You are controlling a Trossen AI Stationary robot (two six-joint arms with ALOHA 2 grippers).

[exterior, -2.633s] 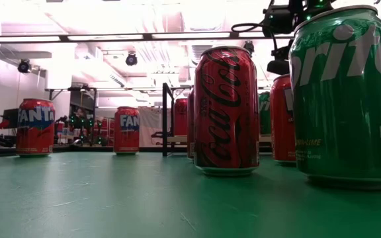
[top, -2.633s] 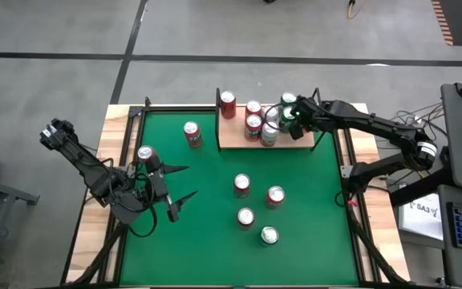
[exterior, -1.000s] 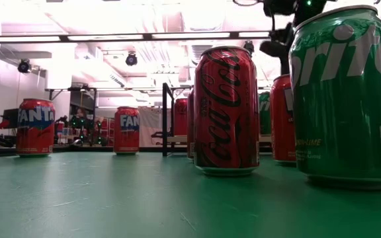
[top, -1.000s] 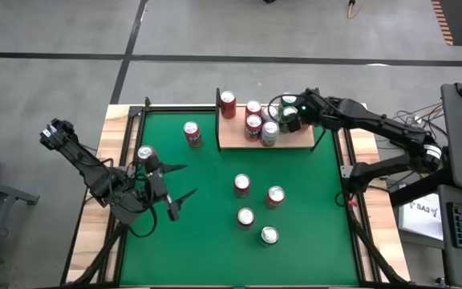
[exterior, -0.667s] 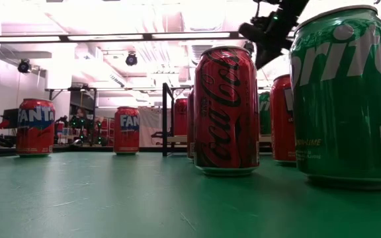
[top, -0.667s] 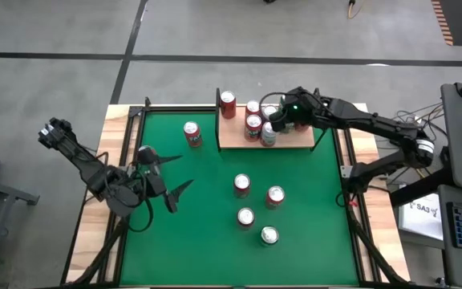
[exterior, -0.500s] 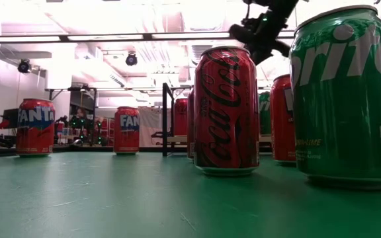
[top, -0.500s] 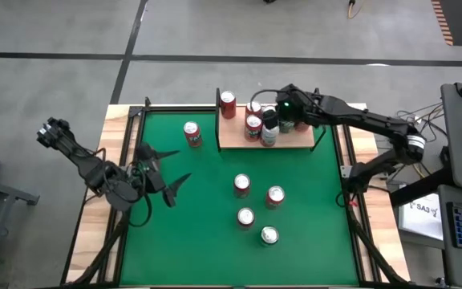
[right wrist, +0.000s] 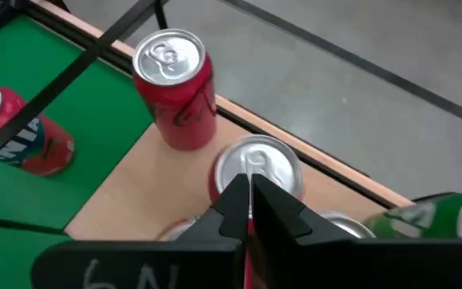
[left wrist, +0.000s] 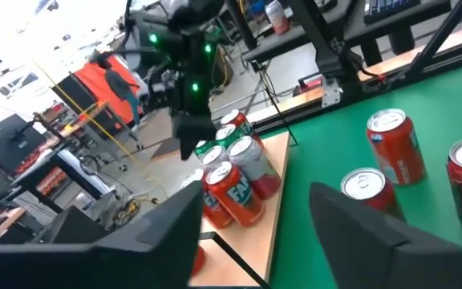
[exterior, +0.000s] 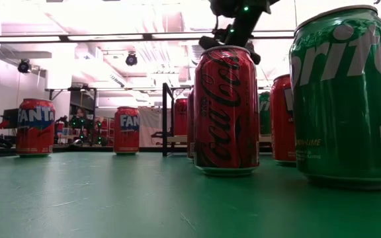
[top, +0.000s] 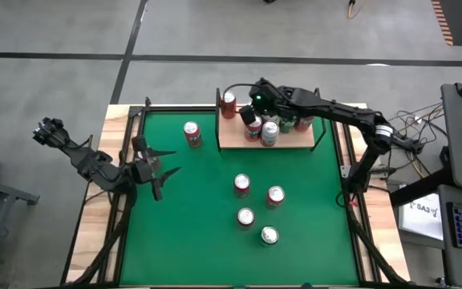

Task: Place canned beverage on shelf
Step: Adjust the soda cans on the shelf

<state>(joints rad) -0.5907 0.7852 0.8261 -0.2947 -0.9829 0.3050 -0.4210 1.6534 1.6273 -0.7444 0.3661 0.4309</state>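
Left of centre in the high view, the left gripper (top: 160,163) hovers over the green surface (top: 207,217), fingers apart and empty. A Fanta can (top: 191,133) stands nearby; four cans (top: 241,185) sit mid-frame. Upper right, the right gripper (top: 247,115), fingers together, hangs over the crowded shelf (top: 291,141). Grey floor (top: 70,32) surrounds everything.

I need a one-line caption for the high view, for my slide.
Right gripper, shut, hovers over cans on the shelf; left gripper waits, empty, at the table's left edge.
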